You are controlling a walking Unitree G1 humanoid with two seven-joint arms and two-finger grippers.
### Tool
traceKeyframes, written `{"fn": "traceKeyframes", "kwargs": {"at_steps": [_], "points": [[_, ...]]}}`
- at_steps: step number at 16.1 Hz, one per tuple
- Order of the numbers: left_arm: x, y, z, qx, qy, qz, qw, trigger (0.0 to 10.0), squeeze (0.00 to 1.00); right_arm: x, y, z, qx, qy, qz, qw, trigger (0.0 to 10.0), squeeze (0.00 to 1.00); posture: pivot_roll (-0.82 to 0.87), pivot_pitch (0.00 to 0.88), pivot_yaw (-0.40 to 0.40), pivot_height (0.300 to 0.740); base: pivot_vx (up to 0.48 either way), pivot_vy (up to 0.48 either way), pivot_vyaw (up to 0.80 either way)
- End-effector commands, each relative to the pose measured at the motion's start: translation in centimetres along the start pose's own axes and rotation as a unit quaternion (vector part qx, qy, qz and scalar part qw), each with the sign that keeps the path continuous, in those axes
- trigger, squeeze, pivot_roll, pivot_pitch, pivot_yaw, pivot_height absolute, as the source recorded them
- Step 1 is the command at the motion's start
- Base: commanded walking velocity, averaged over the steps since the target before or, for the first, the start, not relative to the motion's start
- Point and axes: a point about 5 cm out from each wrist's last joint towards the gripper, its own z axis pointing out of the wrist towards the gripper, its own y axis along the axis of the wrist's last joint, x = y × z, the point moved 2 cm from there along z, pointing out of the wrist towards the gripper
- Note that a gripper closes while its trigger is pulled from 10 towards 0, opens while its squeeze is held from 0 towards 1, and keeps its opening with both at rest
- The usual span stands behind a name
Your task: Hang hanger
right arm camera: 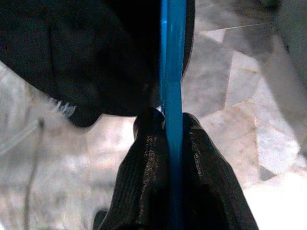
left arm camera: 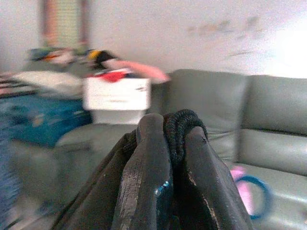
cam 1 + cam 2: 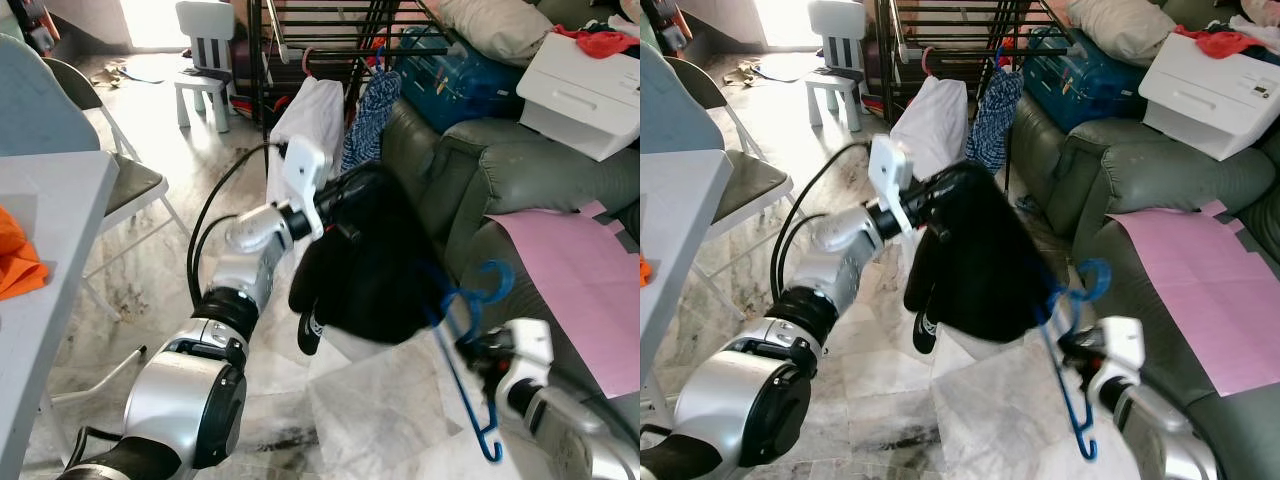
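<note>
A black garment (image 3: 372,262) hangs in the air in front of me over the tiled floor. My left gripper (image 3: 345,205) is shut on its upper edge; the wrist view has a fold of black cloth (image 2: 178,129) pinched between the fingers (image 2: 144,167). A blue plastic hanger (image 3: 462,350) stands nearly upright at the garment's right side, hook (image 3: 487,282) on top. My right gripper (image 3: 480,352) is shut on the hanger's bar, and the blue bar (image 1: 172,96) runs between its fingers (image 1: 144,182). The hanger's left part lies against or inside the black cloth.
A clothes rack (image 3: 320,40) with a white garment (image 3: 305,125) and a blue patterned one (image 3: 368,118) stands ahead. A green sofa (image 3: 520,170) on the right holds a pink sheet (image 3: 580,285), a white box (image 3: 585,85) and a blue bag (image 3: 455,80). A table (image 3: 40,250) and folding chair (image 3: 125,185) stand left.
</note>
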Motion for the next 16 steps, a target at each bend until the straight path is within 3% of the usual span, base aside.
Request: {"fn": "traceKeyframes", "kwargs": {"at_steps": [1, 3, 5, 6, 7, 9, 10, 11, 14, 15, 16], "points": [[-0.9, 1.7, 0.8, -0.026, -0.052, 0.001, 0.998, 10.0, 0.0, -2.2, 0.5, -0.2, -0.022, -0.057, 0.037, 0.997, 10.0, 0.0, 0.04, 0.0, -0.064, 0.74, 0.0, 0.0, 0.0], [-1.3, 1.2, 0.6, -0.015, -0.073, -0.027, 0.997, 10.0, 0.0, -3.3, 1.4, -0.3, -0.045, -0.084, 0.072, 0.993, 10.0, 0.0, 0.04, 0.0, -0.061, 0.74, 0.0, 0.0, 0.0], [-2.5, -2.4, -0.7, 0.047, -0.088, -0.015, 0.995, 10.0, 0.0, -3.9, 4.7, -0.6, -0.118, -0.103, 0.109, 0.982, 10.0, 0.0, 0.03, 0.0, -0.056, 0.74, 0.0, 0.0, 0.0], [-3.2, -3.3, -1.0, 0.058, -0.102, -0.029, 0.993, 10.0, 0.0, -4.2, 5.8, -0.7, -0.146, -0.11, 0.129, 0.975, 10.0, 0.0, 0.03, 0.0, -0.054, 0.74, 0.0, 0.0, 0.0], [-4.1, -4.6, -1.5, 0.077, -0.117, -0.051, 0.989, 10.0, 0.0, -4.6, 7.7, -1.1, -0.197, -0.121, 0.16, 0.96, 10.0, 0.0, 0.03, 0.0, -0.053, 0.74, 0.0, 0.0, 0.0], [-6.4, -8.2, -3.1, 0.135, -0.147, -0.076, 0.977, 10.0, 0.0, -5.0, 11.9, -2.0, -0.297, -0.117, 0.257, 0.912, 10.0, 0.0, 0.02, 0.0, -0.048, 0.74, 0.0, 0.0, 0.0], [-6.4, -8.2, -3.1, 0.135, -0.147, -0.076, 0.977, 10.0, 0.0, -5.0, 11.9, -2.0, -0.297, -0.117, 0.257, 0.912, 10.0, 0.0, 0.02, 0.0, -0.048, 0.74, 0.0, 0.0, 0.0], [-7.5, -9.9, -3.9, 0.168, -0.16, -0.061, 0.971, 10.0, 0.0, -2.8, 13.8, -1.6, -0.316, -0.076, 0.255, 0.911, 10.0, 0.0, 0.02, 0.0, -0.048, 0.74, 0.0, 0.0, 0.0], [-8.8, -11.6, -4.8, 0.204, -0.183, -0.044, 0.961, 10.0, 0.0, 0.9, 16.1, -1.5, -0.343, -0.008, 0.249, 0.906, 10.0, 0.0, 0.02, 0.0, -0.045, 0.74, 0.0, 0.0, 0.0], [-9.1, -11.6, -4.8, 0.203, -0.187, -0.049, 0.96, 10.0, 0.0, 1.2, 16.6, -1.5, -0.352, -0.016, 0.226, 0.908, 10.0, 0.0, 0.01, 0.0, -0.044, 0.74, 0.0, 0.0, 0.0], [-9.3, -11.7, -4.9, 0.207, -0.191, -0.048, 0.958, 10.0, 0.0, 0.5, 16.6, -1.5, -0.356, -0.053, 0.206, 0.91, 10.0, 0.0, 0.01, 0.0, -0.042, 0.74, 0.0, 0.0, 0.0]]}}
